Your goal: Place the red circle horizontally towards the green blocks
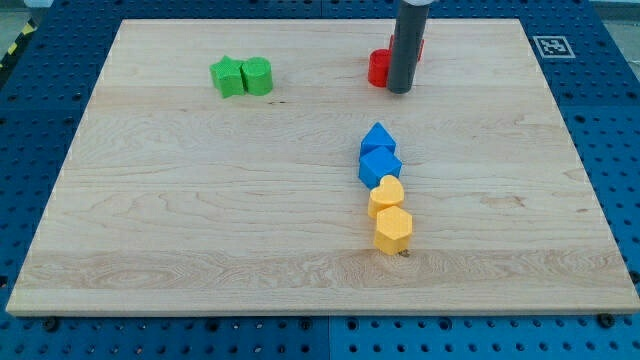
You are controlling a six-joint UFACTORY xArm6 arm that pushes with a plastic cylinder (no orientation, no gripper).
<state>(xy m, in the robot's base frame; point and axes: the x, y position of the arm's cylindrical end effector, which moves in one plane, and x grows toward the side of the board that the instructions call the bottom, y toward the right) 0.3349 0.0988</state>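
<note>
A red block (379, 68), the red circle, sits near the view's top, partly hidden behind the dark rod. My tip (400, 91) rests on the board, touching or just right of this red block. A second red block (418, 47) peeks out behind the rod on its right. Two green blocks stand side by side at the upper left: a green star (228, 76) and a rounder green block (257, 76). They lie level with the red block, well to its left.
Two blue blocks (379, 155) and, just below them, a yellow heart (386, 196) and a yellow hexagon (393, 230) form a column below the tip. The wooden board (150, 220) lies on a blue perforated table.
</note>
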